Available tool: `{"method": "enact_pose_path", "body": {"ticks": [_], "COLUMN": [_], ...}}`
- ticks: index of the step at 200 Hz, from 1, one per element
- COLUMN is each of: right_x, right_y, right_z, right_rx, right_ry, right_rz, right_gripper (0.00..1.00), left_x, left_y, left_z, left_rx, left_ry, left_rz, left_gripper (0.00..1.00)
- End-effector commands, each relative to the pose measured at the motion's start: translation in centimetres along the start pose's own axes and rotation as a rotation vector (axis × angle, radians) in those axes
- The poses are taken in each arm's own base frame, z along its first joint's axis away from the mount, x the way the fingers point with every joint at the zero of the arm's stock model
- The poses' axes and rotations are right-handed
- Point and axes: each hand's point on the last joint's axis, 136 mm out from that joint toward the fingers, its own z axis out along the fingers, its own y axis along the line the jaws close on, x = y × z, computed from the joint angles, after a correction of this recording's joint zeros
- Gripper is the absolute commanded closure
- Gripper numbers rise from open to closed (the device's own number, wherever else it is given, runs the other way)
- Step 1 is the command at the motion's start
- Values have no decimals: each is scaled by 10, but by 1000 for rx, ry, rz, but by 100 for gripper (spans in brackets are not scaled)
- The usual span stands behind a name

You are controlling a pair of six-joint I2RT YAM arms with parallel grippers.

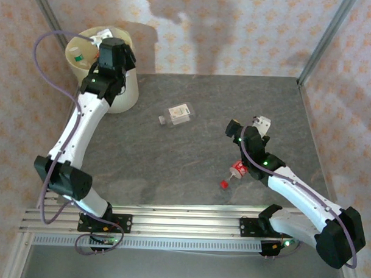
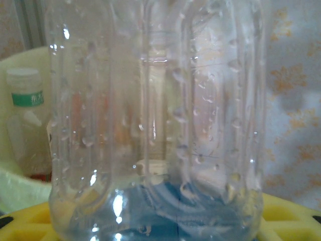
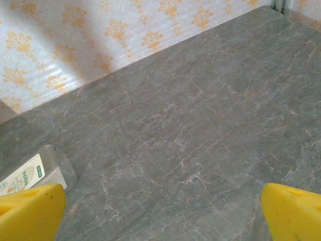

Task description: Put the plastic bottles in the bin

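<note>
The left gripper [image 2: 158, 233] holds a clear ribbed bottle [image 2: 155, 110], its wall full of drops, above the bin [image 1: 127, 91]; the right gripper [image 3: 163, 213] stands wide.

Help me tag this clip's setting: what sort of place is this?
Likely a robot lab cell, not a home: two arms on an aluminium rail, a grey table boxed in by patterned walls on metal posts, with a bin and bottles as props.
</note>
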Motion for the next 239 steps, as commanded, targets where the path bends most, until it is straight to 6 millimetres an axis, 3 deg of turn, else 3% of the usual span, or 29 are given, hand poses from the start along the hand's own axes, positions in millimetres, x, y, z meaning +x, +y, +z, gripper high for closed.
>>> {"method": "enact_pose_path", "body": {"ticks": [1, 45, 99, 143, 186, 212, 239], "right_x": [-8, -8, -9, -10, -11, -12, -11], "right_y": [-7, -11, -13, -18, -24, -26, -30], "right_z": [-5, -9, -11, -14, -17, -18, -18], "right_rx": [27, 30, 30, 46, 66, 72, 91], "right_ry": [-20, -22, -26, -32, -40, -44, -46], "right_rz": [18, 26, 28, 25, 17, 11, 17], "right_gripper": [0, 0, 0, 0, 0, 0, 0], "left_x": [-19, -32, -40, -33, -39, -48, -47], "left_y": [9, 34, 75, 88, 98, 99, 111], "left_z": [7, 34, 67, 105, 133, 153, 158], "left_rx": [-46, -171, -294, -368, -382, -347, -392], "left_ry": [-13, -37, -73, -105, -175, -222, -235], "left_rz": [12, -20, -248, -417, -553, -591, -627], "left_gripper": [47, 48, 45, 44, 41, 32, 16]}}
